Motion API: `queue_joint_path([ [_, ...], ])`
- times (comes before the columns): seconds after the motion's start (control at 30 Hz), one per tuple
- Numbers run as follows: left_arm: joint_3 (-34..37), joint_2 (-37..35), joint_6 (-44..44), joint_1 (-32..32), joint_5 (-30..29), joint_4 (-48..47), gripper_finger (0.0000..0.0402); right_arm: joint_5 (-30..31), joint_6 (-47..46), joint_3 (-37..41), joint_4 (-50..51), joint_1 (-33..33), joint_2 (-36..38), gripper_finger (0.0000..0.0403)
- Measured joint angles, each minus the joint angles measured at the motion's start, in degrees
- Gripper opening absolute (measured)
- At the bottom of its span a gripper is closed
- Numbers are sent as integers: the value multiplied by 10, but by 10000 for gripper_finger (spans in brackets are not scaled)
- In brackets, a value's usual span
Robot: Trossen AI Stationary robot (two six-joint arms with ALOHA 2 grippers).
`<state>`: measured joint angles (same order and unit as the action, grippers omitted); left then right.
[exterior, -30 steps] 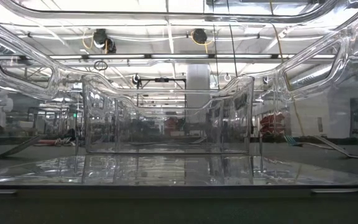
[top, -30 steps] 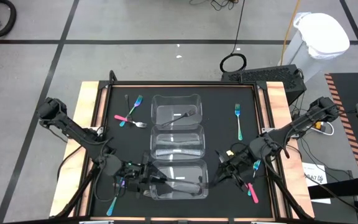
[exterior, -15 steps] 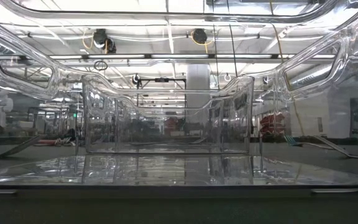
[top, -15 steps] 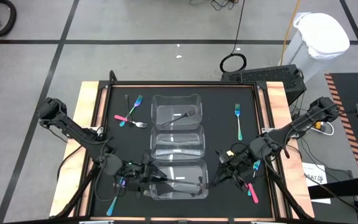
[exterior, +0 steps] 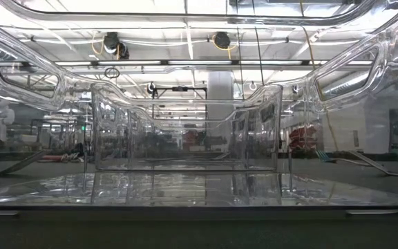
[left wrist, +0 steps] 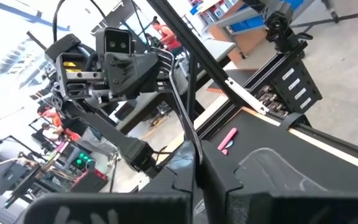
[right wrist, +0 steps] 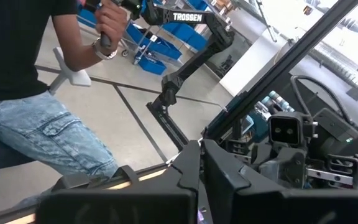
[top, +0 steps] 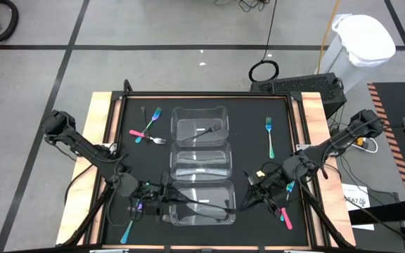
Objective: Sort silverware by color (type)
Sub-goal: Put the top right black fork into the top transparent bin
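My left gripper point(top: 166, 202) sits at the left end of the near clear container point(top: 201, 219) and is shut on a dark grey fork point(top: 202, 204) that reaches across it. My right gripper point(top: 247, 197) is shut beside that container's right end, with nothing between its fingers point(right wrist: 199, 163). On the mat lie a teal fork point(top: 269, 137), a pink fork point(top: 285, 216), a teal one point(top: 289, 186), another teal one point(top: 126, 232), and a crossed pink and teal pair point(top: 146, 130). A dark fork point(top: 206, 130) lies in the far container. My left gripper pinches the dark grey fork by its handle end point(left wrist: 195, 157) between the two fingers. They come about level from the table's left, along the fork. The fork juts forward past them with its tines point(left wrist: 161, 56) at the free end, over the near container.
Three clear containers stand in a row down the middle of the black mat, the middle one point(top: 201, 163) between the others. A raised frame point(top: 297, 112) edges the mat. A person point(right wrist: 36, 112) sits beyond the table. The right arm's wrist point(left wrist: 120, 59) faces my left gripper closely.
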<state>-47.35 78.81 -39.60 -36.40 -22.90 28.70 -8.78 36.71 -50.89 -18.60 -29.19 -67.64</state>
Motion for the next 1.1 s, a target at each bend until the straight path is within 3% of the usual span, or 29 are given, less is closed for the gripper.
queue_joint_path([
  [0.33, 0, 0, 0, 0, -37, -12, 11, 112, -48, 0, 20, -2, 0, 98],
  [0.6, 0, -8, -75, 1, -89, -29, 11, 277, -139, 0, 87, -15, 21, 158],
  [1.0, 0, -91, -59, 54, -79, -156, 11, 489, -323, 0, 227, -45, 43, 168],
  [1.1, 0, -104, -58, 72, -54, -175, 11, 520, -358, 0, 260, -53, 43, 168],
])
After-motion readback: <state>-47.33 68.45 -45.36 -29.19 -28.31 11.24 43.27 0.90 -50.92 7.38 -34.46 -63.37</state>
